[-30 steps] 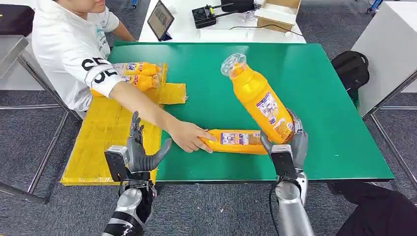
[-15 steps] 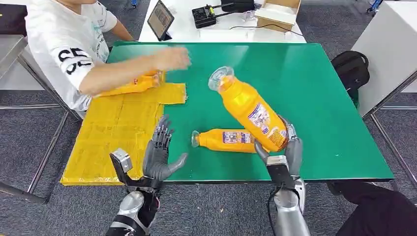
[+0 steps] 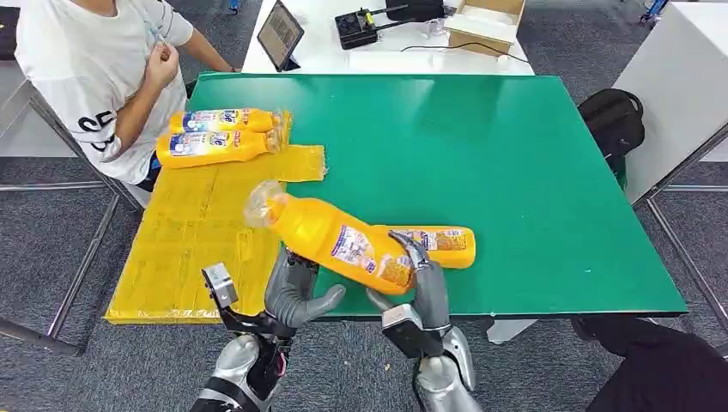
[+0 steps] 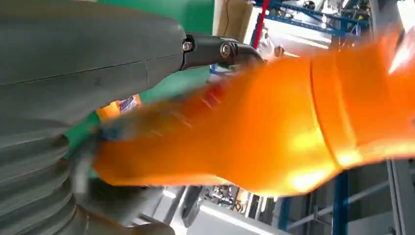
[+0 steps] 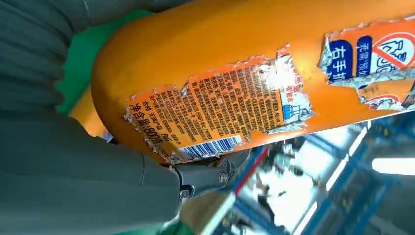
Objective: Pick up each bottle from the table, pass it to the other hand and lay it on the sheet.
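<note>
Right hand (image 3: 418, 287) clamps the tilted orange bottle (image 3: 330, 238) above the left hand (image 3: 292, 292), fingers apart; an early release risks a drop.

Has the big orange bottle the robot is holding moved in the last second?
Yes. The held bottle has swung toward the robot's left, from tilted above the green table to nearer level, its cap now over the yellow sheet edge.
</note>
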